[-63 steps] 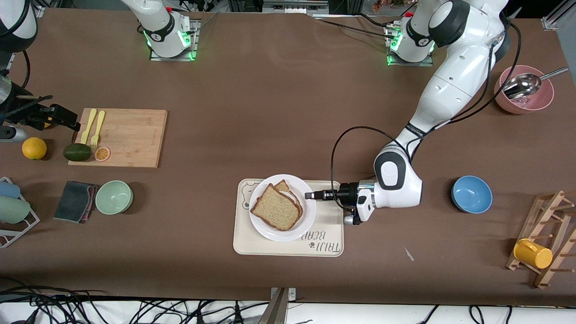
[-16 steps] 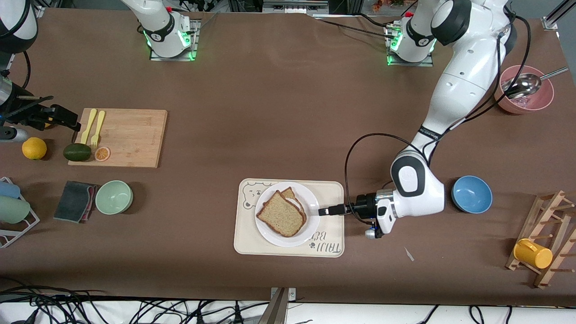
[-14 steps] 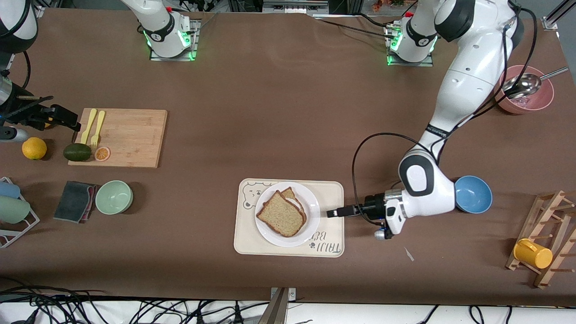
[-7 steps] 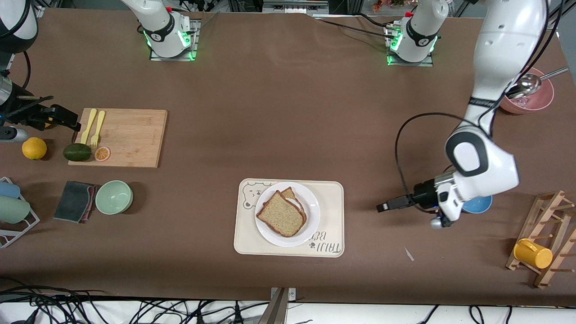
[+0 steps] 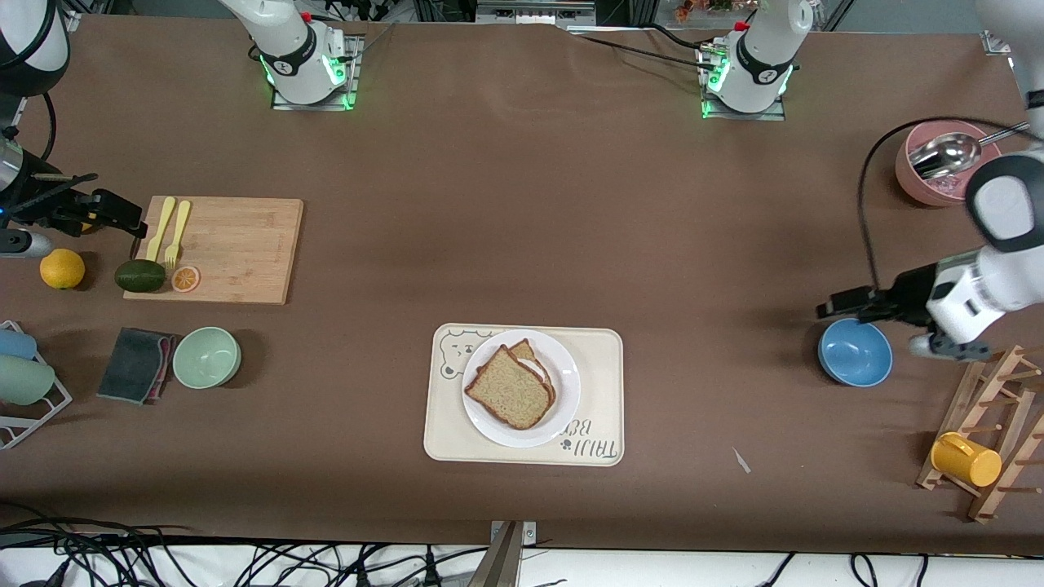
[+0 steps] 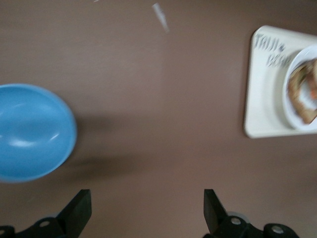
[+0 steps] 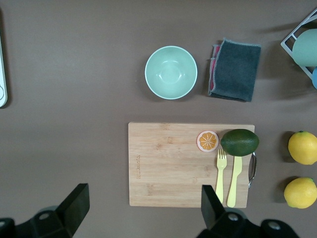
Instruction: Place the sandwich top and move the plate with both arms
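Brown counter: sandwich top (image 5: 507,390) lies on the plate (image 5: 566,383), so stacking looks finished. Left hand (image 5: 833,307) hangs open beside the blue bowl (image 5: 855,352); right hand (image 7: 141,208) waits open above the cutting board (image 7: 190,164).

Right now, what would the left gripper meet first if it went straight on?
Likely the bare brown tabletop beside the round blue bowl; the open left gripper is well above the table.

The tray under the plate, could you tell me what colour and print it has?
The tray is cream, with a bear outline and dark lettering; the front view shows it best.
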You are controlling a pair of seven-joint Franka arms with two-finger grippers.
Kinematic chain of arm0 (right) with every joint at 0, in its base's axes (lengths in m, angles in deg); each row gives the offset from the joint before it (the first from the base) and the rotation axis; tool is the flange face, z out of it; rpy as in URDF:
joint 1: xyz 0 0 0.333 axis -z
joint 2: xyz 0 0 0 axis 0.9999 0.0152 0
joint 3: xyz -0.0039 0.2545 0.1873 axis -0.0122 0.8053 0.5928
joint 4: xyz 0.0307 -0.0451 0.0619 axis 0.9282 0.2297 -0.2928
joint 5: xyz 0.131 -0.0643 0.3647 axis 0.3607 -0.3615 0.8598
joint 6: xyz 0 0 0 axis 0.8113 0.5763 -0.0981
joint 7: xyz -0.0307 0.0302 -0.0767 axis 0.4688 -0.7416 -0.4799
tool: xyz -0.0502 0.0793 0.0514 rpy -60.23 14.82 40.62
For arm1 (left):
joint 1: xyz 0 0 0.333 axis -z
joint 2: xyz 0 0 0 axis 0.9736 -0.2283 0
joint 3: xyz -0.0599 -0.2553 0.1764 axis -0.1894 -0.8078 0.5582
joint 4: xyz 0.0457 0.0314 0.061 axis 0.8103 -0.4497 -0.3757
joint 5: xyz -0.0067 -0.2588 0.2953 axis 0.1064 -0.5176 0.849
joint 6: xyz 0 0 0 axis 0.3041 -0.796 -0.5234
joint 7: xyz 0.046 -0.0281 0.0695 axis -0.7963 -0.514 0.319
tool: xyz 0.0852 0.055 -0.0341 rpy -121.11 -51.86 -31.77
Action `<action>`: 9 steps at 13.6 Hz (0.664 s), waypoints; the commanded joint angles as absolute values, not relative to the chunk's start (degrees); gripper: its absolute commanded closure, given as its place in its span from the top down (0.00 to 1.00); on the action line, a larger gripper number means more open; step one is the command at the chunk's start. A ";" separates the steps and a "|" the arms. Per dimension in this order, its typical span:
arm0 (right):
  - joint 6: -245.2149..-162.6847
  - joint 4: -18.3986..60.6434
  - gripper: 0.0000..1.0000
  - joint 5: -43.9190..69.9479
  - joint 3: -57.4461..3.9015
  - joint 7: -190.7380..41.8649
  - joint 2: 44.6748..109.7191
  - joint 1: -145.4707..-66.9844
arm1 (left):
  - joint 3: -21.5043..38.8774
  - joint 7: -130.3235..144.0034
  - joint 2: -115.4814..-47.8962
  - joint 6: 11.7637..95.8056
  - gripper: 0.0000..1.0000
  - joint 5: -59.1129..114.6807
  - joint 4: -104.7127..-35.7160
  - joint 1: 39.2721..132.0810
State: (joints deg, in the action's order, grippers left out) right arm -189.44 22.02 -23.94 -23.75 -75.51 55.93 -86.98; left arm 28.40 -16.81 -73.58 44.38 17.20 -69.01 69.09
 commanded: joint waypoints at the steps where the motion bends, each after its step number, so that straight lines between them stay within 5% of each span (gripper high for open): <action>1: -188.88 21.42 1.00 -23.39 -23.52 -75.51 55.84 -86.76 | 28.86 -16.66 -68.29 36.16 1.00 25.50 -67.74 70.03; 9: -189.49 21.42 1.00 -23.57 -23.43 -75.25 55.84 -86.76 | 30.16 -4.10 -66.00 17.84 1.00 28.69 -49.27 75.29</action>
